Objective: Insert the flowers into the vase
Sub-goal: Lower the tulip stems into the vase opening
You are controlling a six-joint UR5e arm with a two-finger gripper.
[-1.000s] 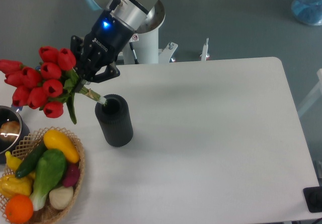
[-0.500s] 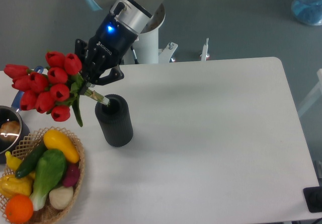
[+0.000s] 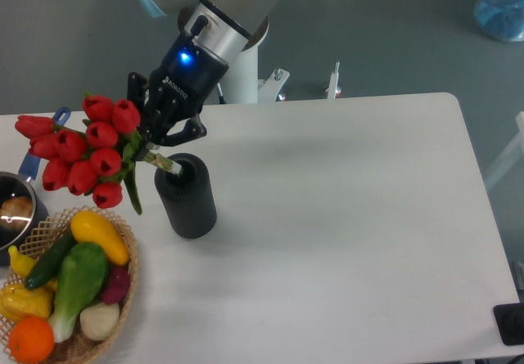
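The claw [image 3: 153, 141] is clenched around the green stems of the flowers [image 3: 86, 150], just above and to the left of the vase [image 3: 187, 196]. The bunch is held tilted, with the red heads hanging out to the left over the desk [image 3: 344, 217] and the cut stem ends resting at the vase's open mouth, just over its left rim. The vase is seen standing upright on the desk, near its left side. A wicker basket [image 3: 123, 286] of vegetables is placed at the lower left, and a blue-handled saucepan [image 3: 15, 208] is partly seen at the left edge, behind the flower heads.
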